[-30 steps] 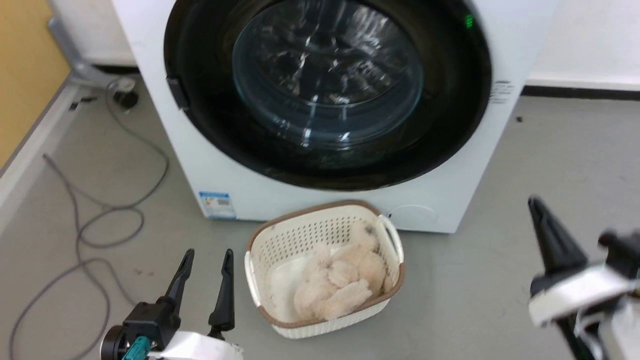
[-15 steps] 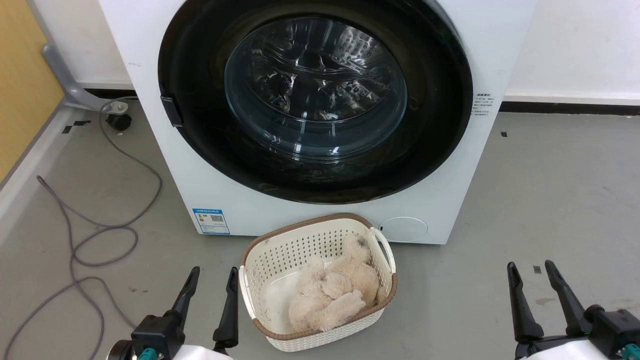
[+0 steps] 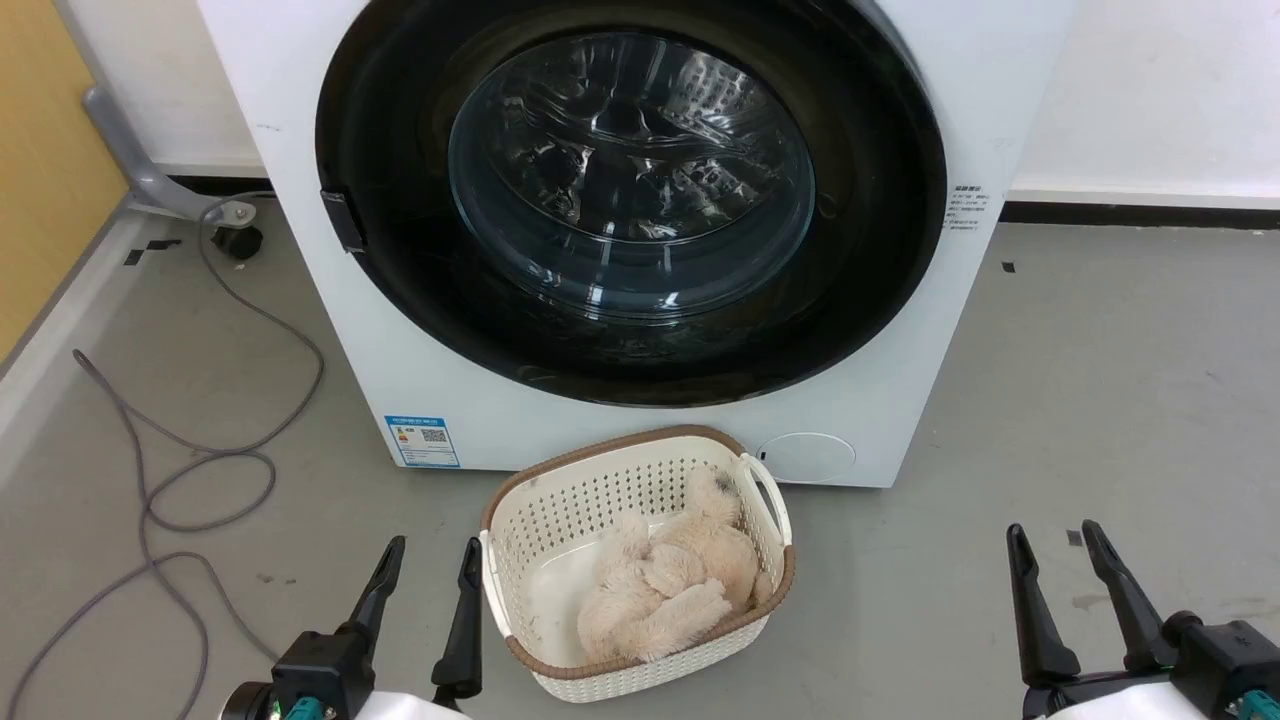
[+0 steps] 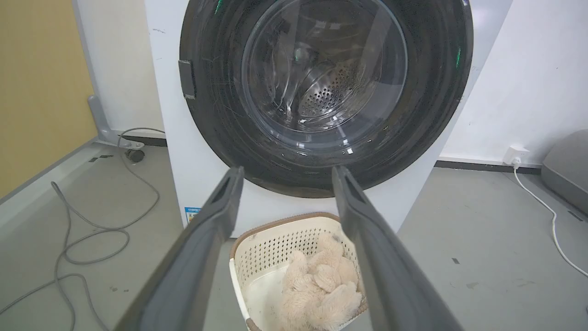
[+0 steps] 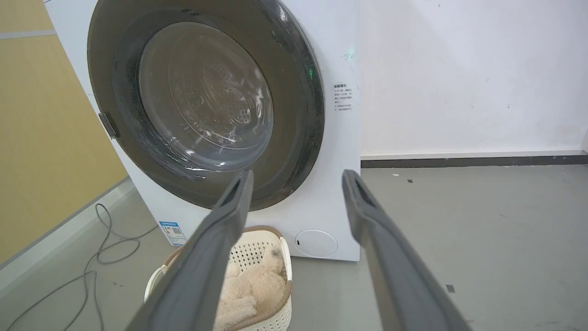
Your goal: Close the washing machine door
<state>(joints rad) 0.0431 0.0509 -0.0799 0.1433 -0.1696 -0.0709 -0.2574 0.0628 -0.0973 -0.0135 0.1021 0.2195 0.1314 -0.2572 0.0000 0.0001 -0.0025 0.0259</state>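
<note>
- Grippers first, nearest you: your left gripper (image 3: pixel 433 548) at lower left, fingers spread, nothing in them; your right gripper (image 3: pixel 1052 530) at lower right, same, spread and empty.
- Bottom centre, between them: cream basket (image 3: pixel 620 440), fluffy beige toy (image 3: pixel 665 585) inside.
- Left side, on floor: grey cable (image 3: pixel 200 470), looped.
- Behind basket, upper centre: washing machine (image 3: pixel 480 425); washing machine door (image 3: pixel 880 230) flush on its front, looks shut.
</note>
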